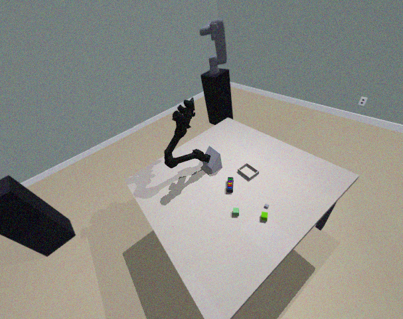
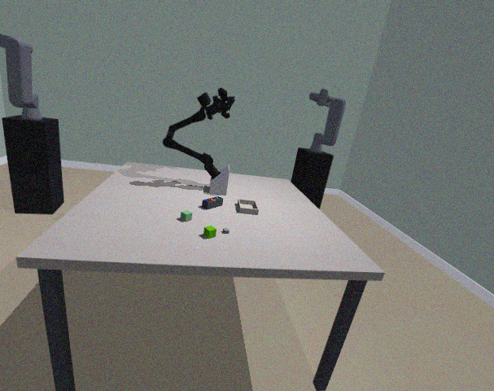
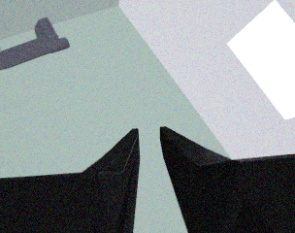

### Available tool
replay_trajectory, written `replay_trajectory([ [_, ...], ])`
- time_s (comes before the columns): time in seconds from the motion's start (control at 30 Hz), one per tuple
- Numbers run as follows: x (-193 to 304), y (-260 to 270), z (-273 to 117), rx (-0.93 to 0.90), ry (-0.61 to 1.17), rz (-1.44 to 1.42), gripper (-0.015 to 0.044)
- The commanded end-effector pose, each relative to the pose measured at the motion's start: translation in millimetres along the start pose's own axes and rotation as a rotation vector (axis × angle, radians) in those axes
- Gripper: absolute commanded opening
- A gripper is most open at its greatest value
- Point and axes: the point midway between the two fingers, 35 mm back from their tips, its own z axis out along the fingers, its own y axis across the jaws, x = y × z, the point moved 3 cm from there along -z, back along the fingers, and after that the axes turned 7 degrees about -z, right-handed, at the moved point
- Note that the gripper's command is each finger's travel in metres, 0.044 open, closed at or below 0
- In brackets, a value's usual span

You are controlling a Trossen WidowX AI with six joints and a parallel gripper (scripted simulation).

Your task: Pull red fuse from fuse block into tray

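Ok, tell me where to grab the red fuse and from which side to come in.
Grip the red fuse by its exposed top, coming straight down from above. It sits in a row with other fuses in the fuse block, so side approaches would likely hit its neighbours. The gripper, nearly closed on nothing and raised high, must reopen first.

Black arm [image 2: 183, 141], grey tray [image 1: 247, 171], two green cubes [image 2: 209, 231], white table [image 2: 280, 248].
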Motion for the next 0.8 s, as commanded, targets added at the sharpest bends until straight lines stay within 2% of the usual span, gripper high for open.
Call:
replay_trajectory([
  [0.0, 54.6, -9.8, 3.1, 0.018, 0.214, 0.106, 0.0074],
  [0.2, 147.8, -15.7, -13.8, 0.042, 0.570, 0.267, 0.0074],
  [0.37, 220.1, -10.6, -45.6, 0.032, 0.853, 0.379, 0.0074],
  [0.5, 255.2, -4.6, -69.0, 0.027, 1.005, 0.451, 0.0074],
  [0.77, 337.6, 28.4, -158.7, 0.033, 1.467, 0.731, 0.0074],
])
